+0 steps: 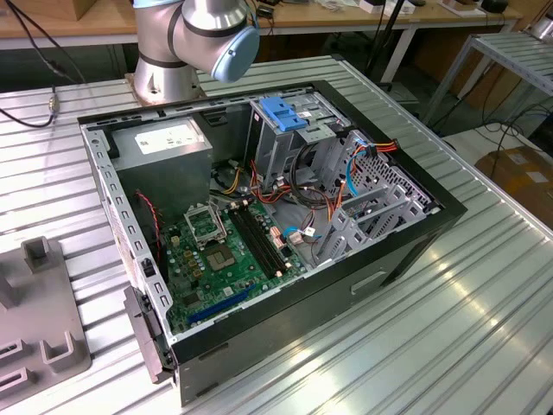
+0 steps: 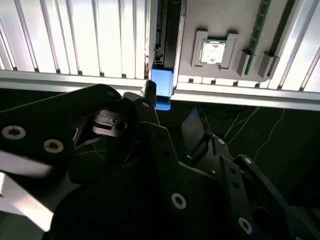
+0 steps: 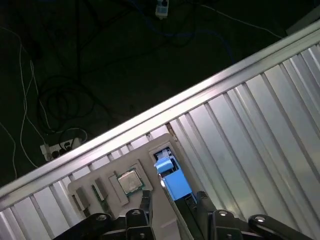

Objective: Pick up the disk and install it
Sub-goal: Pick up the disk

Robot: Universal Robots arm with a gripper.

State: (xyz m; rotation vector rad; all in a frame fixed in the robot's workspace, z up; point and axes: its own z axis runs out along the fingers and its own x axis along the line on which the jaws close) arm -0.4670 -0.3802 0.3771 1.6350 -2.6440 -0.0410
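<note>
The disk [image 3: 172, 182] stands on edge in a slot of a grey holder plate [image 3: 117, 200], its bright blue carrier end facing the camera. In the second wrist view the disk [image 2: 161, 85] shows as a blue end with a dark thin body behind it. My gripper [image 3: 172, 202] hangs just over it, with one black finger on each side of the blue end. The gripper [image 2: 170, 107] looks open: one fingertip [image 2: 147, 92] is at the blue edge and the other stands off it. The open computer case [image 1: 406, 251] lies in the exterior view.
The holder plate also carries a processor chip [image 3: 129, 181] and memory sticks [image 3: 100, 192], and sits at the edge of the ribbed metal table [image 3: 250, 125]. Beyond that edge is dark floor with cables. Inside the case stand a grey drive cage with a blue bracket [image 1: 285, 112] and the motherboard [image 1: 229, 251].
</note>
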